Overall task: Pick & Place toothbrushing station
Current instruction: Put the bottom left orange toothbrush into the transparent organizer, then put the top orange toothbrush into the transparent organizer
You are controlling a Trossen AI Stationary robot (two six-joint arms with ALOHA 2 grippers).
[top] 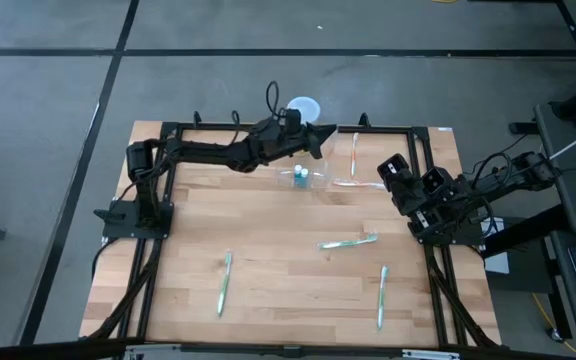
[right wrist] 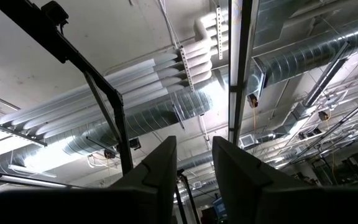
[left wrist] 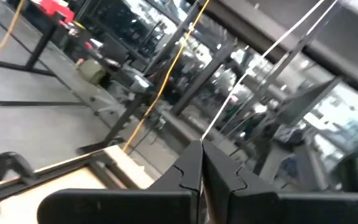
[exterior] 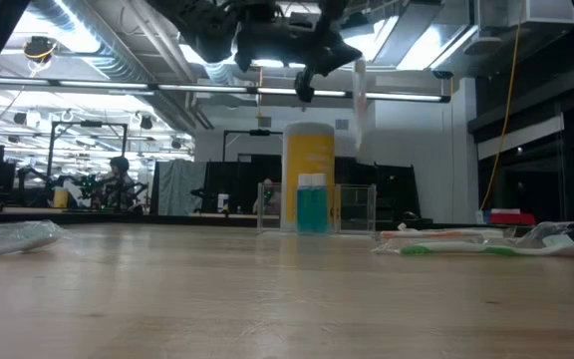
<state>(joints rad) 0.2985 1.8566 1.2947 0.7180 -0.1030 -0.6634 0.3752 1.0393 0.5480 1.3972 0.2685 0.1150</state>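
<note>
— Where is there room to move?

— The wooden table (top: 268, 230) is bare in the middle. A black frame (top: 388, 128) runs along its far edge and both sides. Three toothbrushes lie near the front: one on the left (top: 225, 282), one on the right (top: 382, 296), and one between them, farther back (top: 348, 241).

— Where is the toothbrushing station (top: 320, 182)?

— It stands near the far edge, about in the middle. It is a clear box (exterior: 352, 207) with two blue-green bottles (exterior: 312, 204) inside. A yellow container (exterior: 309, 165) with a white lid stands behind it.

— And the left gripper (top: 326, 135)?

— It hangs high above the station, not touching it. Its fingers (left wrist: 188, 165) are pressed together. A wrapped toothbrush (exterior: 359, 90) hangs right beside it, but I cannot tell if it is pinched.

— And the right gripper (top: 393, 170)?

— It waits by the table's right edge, well apart from the station, pointing up at the ceiling. Its fingers (right wrist: 160, 165) are a little apart with nothing between them.
</note>
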